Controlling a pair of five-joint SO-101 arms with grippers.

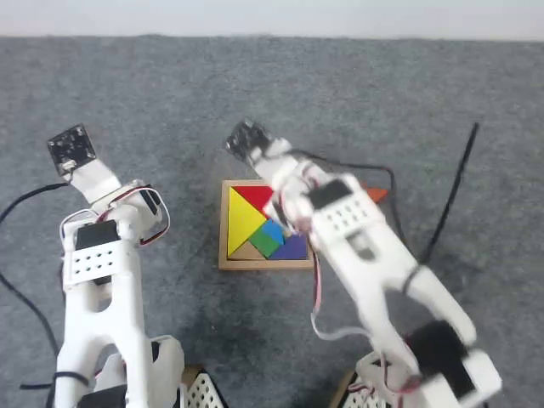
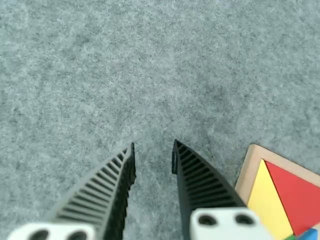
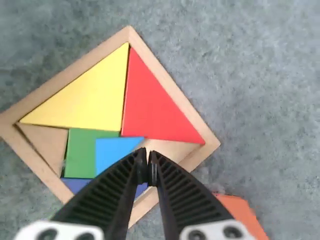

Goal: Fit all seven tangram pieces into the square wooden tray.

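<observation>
Smooth coloured tangram pieces (image 1: 242, 219) sit in the square wooden tray (image 1: 255, 263) at frame centre on the fuzzy grey table (image 1: 153, 102). Right fingers (image 3: 175, 192), pressed together, tilt over it; left fingers (image 2: 107, 187) hang spread at left.

The tray (image 1: 255, 264) is pale bare wood, and its pieces are a yellow triangle (image 3: 90, 102), a red triangle (image 3: 150, 110), a green square (image 3: 80, 157), a light blue piece (image 3: 112, 150) and a violet-blue piece (image 1: 291, 247). A further piece (image 3: 237, 210) is orange, and the table (image 2: 150, 75) is mottled grey. The left end effector (image 2: 152, 147) and right end effector (image 3: 148, 154) are black and ribbed, on white arms (image 1: 102, 280).
</observation>
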